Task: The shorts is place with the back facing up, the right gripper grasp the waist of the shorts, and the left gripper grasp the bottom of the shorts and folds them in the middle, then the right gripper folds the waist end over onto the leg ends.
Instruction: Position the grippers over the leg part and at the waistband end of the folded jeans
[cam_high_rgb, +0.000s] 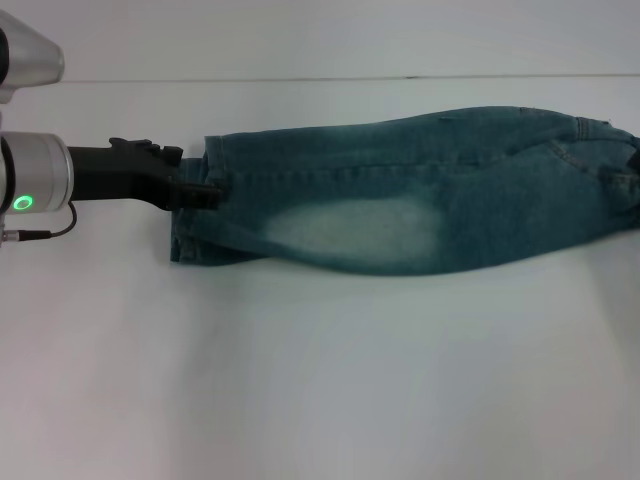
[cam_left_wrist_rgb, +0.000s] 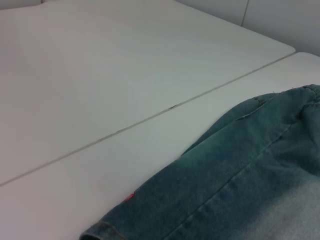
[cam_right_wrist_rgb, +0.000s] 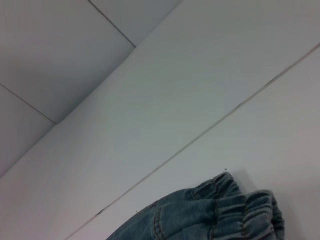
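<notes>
The denim shorts (cam_high_rgb: 420, 190) are laid lengthwise across the white table (cam_high_rgb: 320, 380), already doubled along their middle so that one leg lies over the other. The leg hems are seen at the robot's left, where a lower layer shows just beneath the upper one; the waist runs off to the right edge of the head view. A faded pale patch is seen on the upper layer near the front edge. In the right wrist view the gathered elastic waistband (cam_right_wrist_rgb: 240, 210) is seen bunched and lifted a little above the tabletop.

The left gripper (cam_high_rgb: 205, 192) is set at the leg hems, its dark fingers closed on the upper hem, apparently pinching the fabric there. The right gripper itself is not seen in any view; only a dark shape at the far right margin, beside the waist, hints at it, so its state cannot be told.

The lengthwise fold is judged to be done or just being set down. The second fold remains: the waist end is to be carried leftward over onto the leg ends. For that, the hems must be left flat, the left gripper released and cleared, and both waist layers lifted together.
</notes>
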